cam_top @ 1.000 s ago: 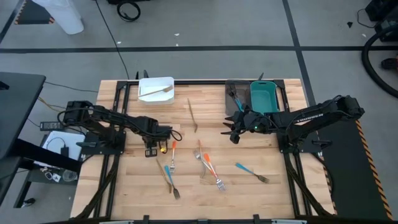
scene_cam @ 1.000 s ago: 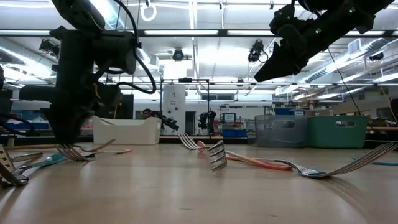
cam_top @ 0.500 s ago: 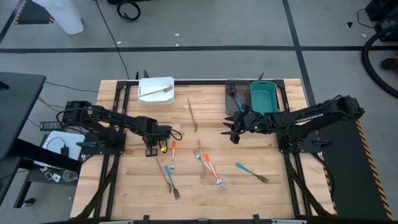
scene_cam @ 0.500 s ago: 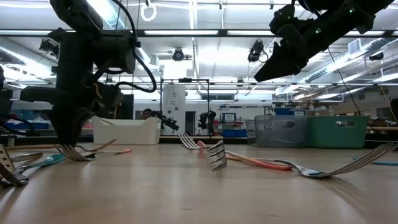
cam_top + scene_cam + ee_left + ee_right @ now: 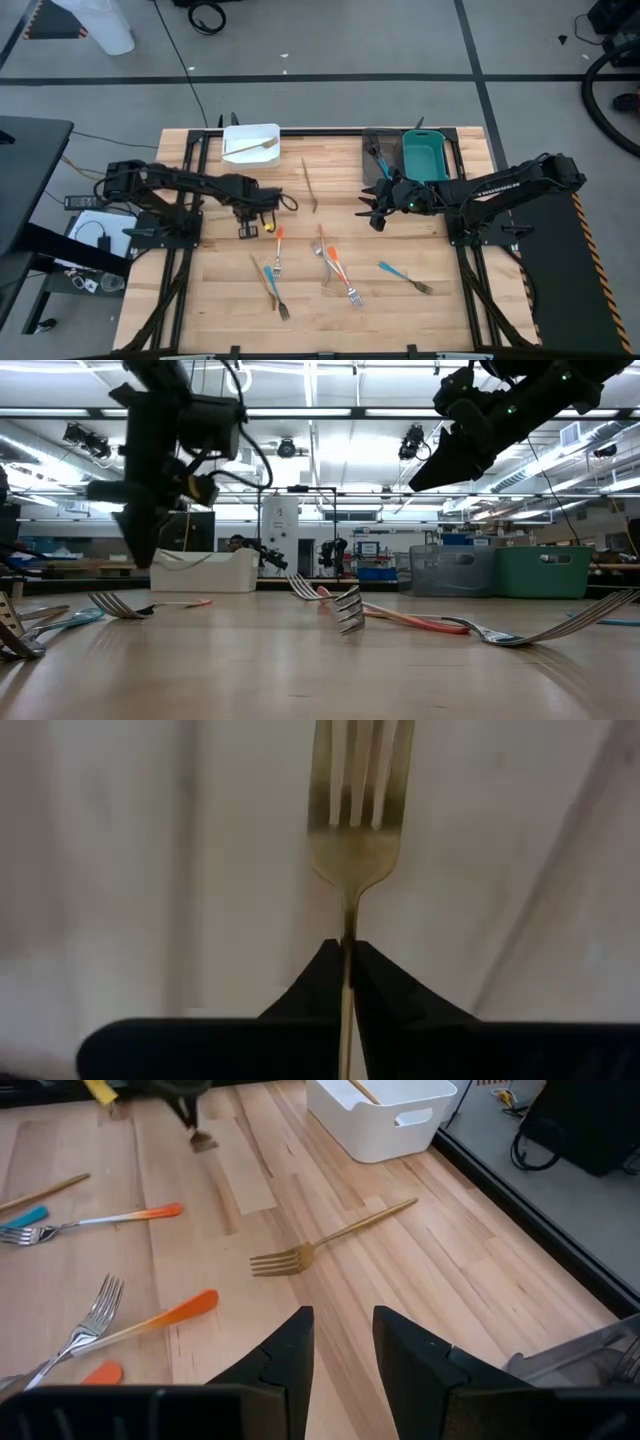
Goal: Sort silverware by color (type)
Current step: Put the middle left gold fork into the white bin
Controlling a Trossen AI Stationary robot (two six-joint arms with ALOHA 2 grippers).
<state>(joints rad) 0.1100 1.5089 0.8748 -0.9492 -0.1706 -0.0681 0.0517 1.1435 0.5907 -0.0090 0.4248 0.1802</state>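
A gold fork point(image 5: 352, 840) is pinched by its thin handle between the pressed-together fingers point(image 5: 385, 995) of the left end effector point(image 5: 262, 207), lifted off the counter point(image 5: 200, 290) just in front of the white bin point(image 5: 250, 143). The right end effector point(image 5: 374, 214) hovers farther from the white bin, fingers spread and holding nothing. Another gold fork point(image 5: 310, 185) lies just beside that bin.

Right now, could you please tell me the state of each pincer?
Left pincer: shut on a gold fork, lifted off the table.
Right pincer: open, holding nothing, hovering above the table.
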